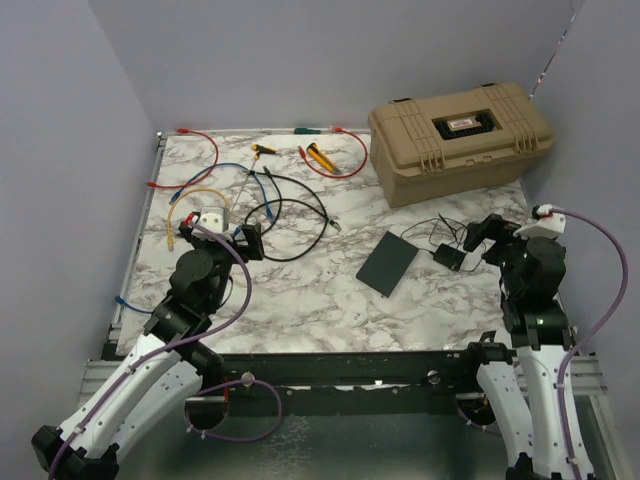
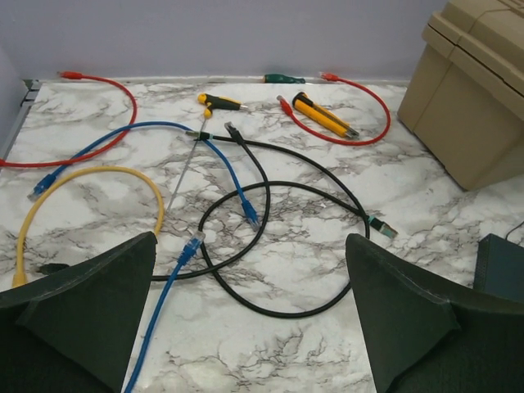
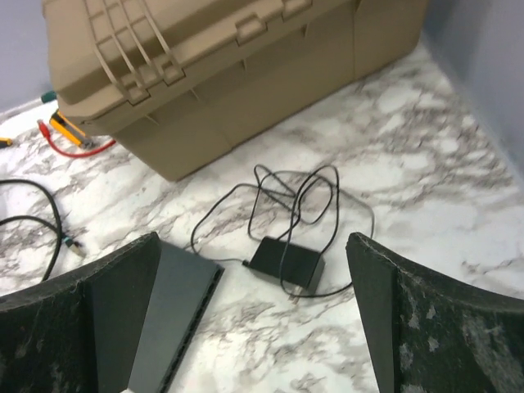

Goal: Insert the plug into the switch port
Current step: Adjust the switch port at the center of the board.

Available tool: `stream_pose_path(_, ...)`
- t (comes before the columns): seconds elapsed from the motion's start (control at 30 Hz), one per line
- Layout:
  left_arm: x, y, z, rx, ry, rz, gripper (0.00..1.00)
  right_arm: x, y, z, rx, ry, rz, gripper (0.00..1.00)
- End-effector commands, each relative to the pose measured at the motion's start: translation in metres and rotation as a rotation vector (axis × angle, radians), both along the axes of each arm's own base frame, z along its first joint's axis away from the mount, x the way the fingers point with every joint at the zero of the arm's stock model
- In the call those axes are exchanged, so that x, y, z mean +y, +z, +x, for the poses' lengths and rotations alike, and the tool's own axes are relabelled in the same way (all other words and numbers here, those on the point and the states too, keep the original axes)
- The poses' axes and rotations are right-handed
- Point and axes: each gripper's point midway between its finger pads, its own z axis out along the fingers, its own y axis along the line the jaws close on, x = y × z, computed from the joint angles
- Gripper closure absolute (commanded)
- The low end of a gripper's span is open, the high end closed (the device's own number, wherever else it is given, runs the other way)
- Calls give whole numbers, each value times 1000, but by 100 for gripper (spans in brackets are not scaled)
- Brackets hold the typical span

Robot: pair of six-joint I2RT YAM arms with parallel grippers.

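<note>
The switch (image 1: pixel 388 262), a flat dark-grey box, lies on the marble table right of centre. It also shows in the right wrist view (image 3: pixel 176 311), its port edge facing right, and at the right edge of the left wrist view (image 2: pixel 501 264). Its thin black cord runs to a small black power adapter (image 3: pixel 286 264). A black cable (image 2: pixel 270 246) loops mid-table, with one plug (image 2: pixel 381 228) lying free. A blue cable's plug (image 2: pixel 193 243) lies near my left gripper (image 2: pixel 250 270), which is open and empty above the cables. My right gripper (image 3: pixel 253 250) is open and empty above the adapter.
A big tan case (image 1: pixel 460 135) stands at the back right. Red (image 2: pixel 98 123), yellow (image 2: pixel 90 176) and blue (image 2: pixel 164 127) cables lie at the back left. A yellow-handled knife (image 2: pixel 323 115) and screwdrivers (image 2: pixel 219 102) lie near the back wall. Walls close in on both sides.
</note>
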Motion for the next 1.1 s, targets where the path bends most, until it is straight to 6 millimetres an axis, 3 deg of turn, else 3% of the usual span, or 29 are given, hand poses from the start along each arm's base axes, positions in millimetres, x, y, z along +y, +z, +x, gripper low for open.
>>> stream_pose_path(0.0,-16,16,-1,-1,-79,-59,1,11,-25,7,218,-35,202,0)
stream_pose_path(0.03,-19,16,-1,9,-90,-61,1,14,-15,9,230,-36,240,0)
stream_pose_path(0.1,-24,12,-2,40,-108,-70,1,26,-13,10,299,37,247,0)
stream_pose_path(0.27,-40,-3,-4,114,-171,-115,1,55,-37,15,348,206,287,0)
stream_pose_path(0.6,-62,-50,-6,287,-227,-153,1,78,-86,22,465,349,323,0)
stream_pose_path(0.87,-73,-59,-4,331,-277,-118,1,111,-116,22,547,520,436,0)
stream_pose_path(1.07,-90,-73,-8,396,-365,-96,1,104,-123,34,547,450,380,0)
